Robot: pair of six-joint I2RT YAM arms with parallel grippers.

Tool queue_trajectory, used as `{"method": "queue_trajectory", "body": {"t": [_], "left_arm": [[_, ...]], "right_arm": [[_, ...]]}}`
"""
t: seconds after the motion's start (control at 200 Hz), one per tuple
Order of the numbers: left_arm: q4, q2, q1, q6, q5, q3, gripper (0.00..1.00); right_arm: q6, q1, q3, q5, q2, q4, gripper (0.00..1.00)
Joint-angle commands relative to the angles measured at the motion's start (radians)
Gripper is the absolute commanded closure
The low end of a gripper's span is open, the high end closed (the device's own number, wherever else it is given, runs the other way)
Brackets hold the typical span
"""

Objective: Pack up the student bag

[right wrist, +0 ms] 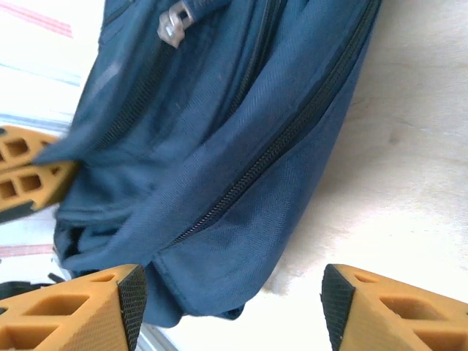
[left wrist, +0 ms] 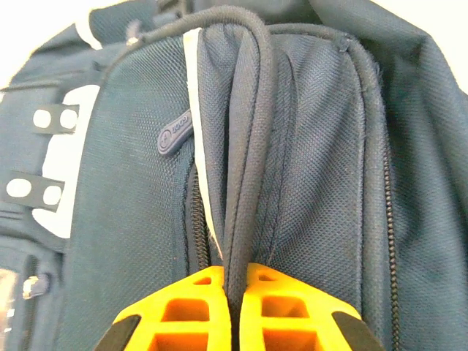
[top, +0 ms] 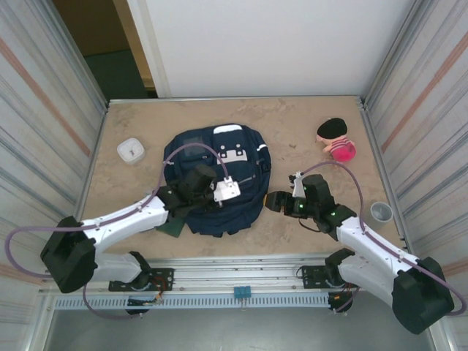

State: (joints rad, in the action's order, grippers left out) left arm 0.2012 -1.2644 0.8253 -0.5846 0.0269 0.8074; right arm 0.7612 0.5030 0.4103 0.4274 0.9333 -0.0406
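Box (top: pixel 130 151) left of student bag (top: pixel 245 208), toy (top: pixel 336 139) right.

Navy student bag (top: pixel 219 157) lying flat mid-tabletop (top: pixel 292 234), with an arm reaching in from each side.
The left claw (top: pixel 225 190) sits on top of the bag near its centre, while the right claw (top: pixel 278 201) is just beside the bag's edge at four o'clock. From the bag, a small white square container (top: pixel 131 151) lies well apart at ten o'clock, and a pink plush toy with a black top (top: pixel 336 140) at two o'clock. A grey cup (top: pixel 380 213) stands towards four o'clock near the side wall, and a dark green flat thing (top: pixel 172 228) pokes out from under the bag at seven o'clock.
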Motion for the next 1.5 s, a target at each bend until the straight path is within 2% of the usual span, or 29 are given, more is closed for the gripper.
{"method": "queue_trajectory", "body": {"t": [0.0,0.155,0.341,0.486,0.692,0.817,0.967,1.077,1.243,1.388,1.493], "left_arm": [[-0.04,0.069,-0.017,0.043,-0.031,0.089,1.0],[-0.015,0.07,-0.025,0.069,-0.027,0.136,1.0],[-0.011,0.069,-0.026,0.105,-0.033,0.161,1.0],[-0.016,0.077,-0.026,0.127,-0.047,0.177,1.0],[0.0,0.09,-0.026,0.129,-0.089,0.244,1.0],[0.045,0.09,-0.025,0.11,-0.119,0.309,1.0],[0.076,0.097,-0.026,0.069,-0.13,0.354,1.0],[0.102,0.092,-0.028,0.027,-0.128,0.369,1.0],[0.129,0.09,-0.068,-0.072,-0.233,0.331,1.0],[0.087,0.109,-0.108,-0.138,-0.355,0.243,1.0],[0.028,0.12,-0.128,-0.181,-0.453,0.176,1.0]], "right_arm": [[0.053,0.043,-0.019,0.013,-0.03,0.086,0.31],[0.121,0.14,-0.019,-0.089,-0.074,0.096,0.21],[0.204,0.246,-0.018,-0.192,-0.078,0.131,0.18],[0.241,0.309,-0.015,-0.287,-0.023,0.138,0.18],[0.265,0.336,-0.037,-0.403,0.125,0.165,0.23],[0.271,0.342,-0.074,-0.444,0.205,0.251,0.28],[0.252,0.367,-0.071,-0.503,0.263,0.267,0.28],[0.233,0.376,-0.082,-0.5,0.277,0.305,0.27],[0.132,0.38,-0.08,-0.473,0.155,0.268,0.24],[0.0,0.356,-0.028,-0.392,-0.064,0.076,0.22],[-0.041,0.287,-0.004,-0.295,-0.2,-0.033,0.2]]}}
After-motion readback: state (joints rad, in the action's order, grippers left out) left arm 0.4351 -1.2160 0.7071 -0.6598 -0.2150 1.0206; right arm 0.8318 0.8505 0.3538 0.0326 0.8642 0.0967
